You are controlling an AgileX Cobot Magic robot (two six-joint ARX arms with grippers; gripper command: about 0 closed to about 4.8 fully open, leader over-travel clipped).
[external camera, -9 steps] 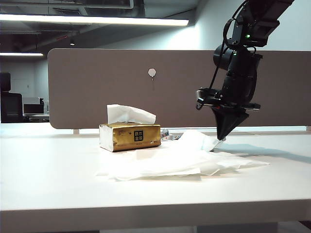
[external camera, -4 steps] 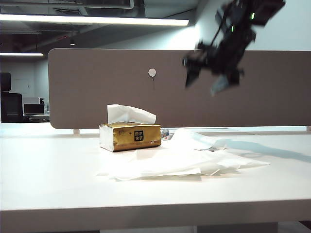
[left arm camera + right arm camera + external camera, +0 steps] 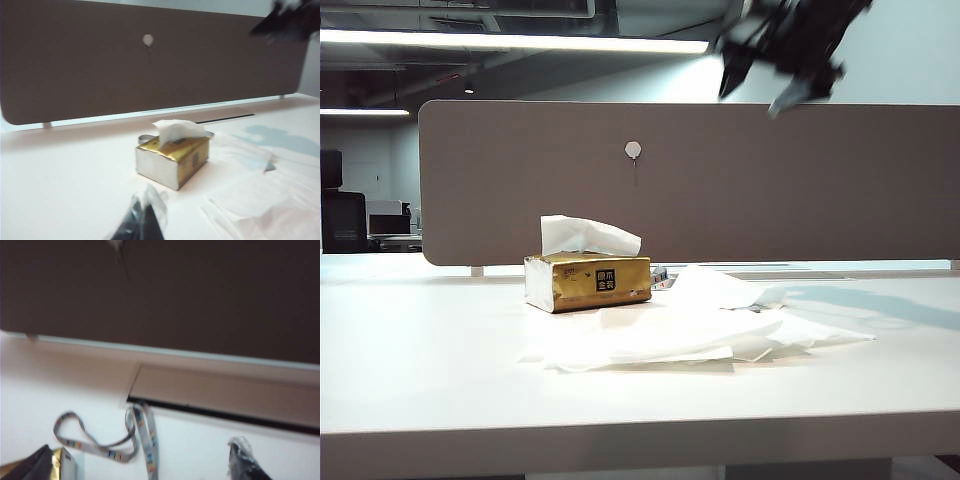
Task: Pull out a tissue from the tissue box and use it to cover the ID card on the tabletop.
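Risen from the tissue pile, right gripper (image 3: pixel 782 72) now hangs high at 1 o'clock, jaws spread and empty.
Tissue (image 3: pixel 725 290) lies rumpled on the counter (image 3: pixel 430 350), at 3 o'clock of the tissue box (image 3: pixel 588 282). Left gripper (image 3: pixel 141 222) sits low before the box; its jaws are shut. A corner of the ID card is visible.

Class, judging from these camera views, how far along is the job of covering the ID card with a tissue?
Done: white tissues lie spread on the tabletop beside the tissue box, and only a corner of the ID card shows.
In hand: nothing. The right gripper is high above the divider, jaws open and empty. The left gripper hangs low near the box, holding nothing.
Left: confirming the card is covered; only a lanyard and a corner of the card show.
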